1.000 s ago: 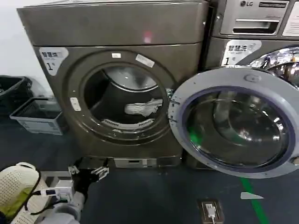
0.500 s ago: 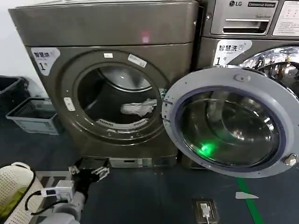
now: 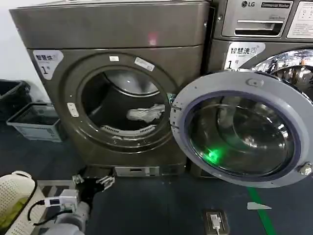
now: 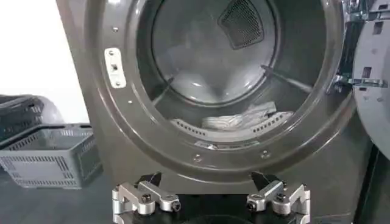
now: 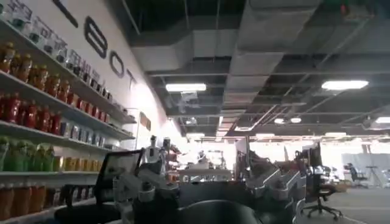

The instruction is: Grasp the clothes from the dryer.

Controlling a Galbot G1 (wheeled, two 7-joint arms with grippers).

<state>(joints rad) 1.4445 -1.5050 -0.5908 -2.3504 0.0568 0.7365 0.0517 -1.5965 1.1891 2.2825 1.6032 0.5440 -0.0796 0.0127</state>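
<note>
The dryer [image 3: 112,29] is the bronze-grey machine filling the left of the head view, its glass door [image 3: 242,129] swung wide open to the right. The clothes [image 3: 145,113], a small white bundle, lie on the drum floor toward the right; the left wrist view shows the clothes [image 4: 237,120] just behind the lower drum lip of the dryer [image 4: 103,140]. My left gripper [image 3: 93,183] hovers low in front of the machine's base, below the porthole; the left gripper [image 4: 207,182] is open and empty. My right gripper [image 5: 207,182] is open and points away into the room.
A grey slatted basket [image 3: 34,122] stands on the floor left of the dryer, with a white hamper [image 3: 14,196] at the near left. The silver LG machine [image 3: 259,24] is behind the open door. A floor socket [image 3: 215,220] and green tape [image 3: 259,205] mark the dark floor.
The head view shifted slightly a second ago, so the dryer sits a little further left in frame. The left gripper stays low before the base, still open.
</note>
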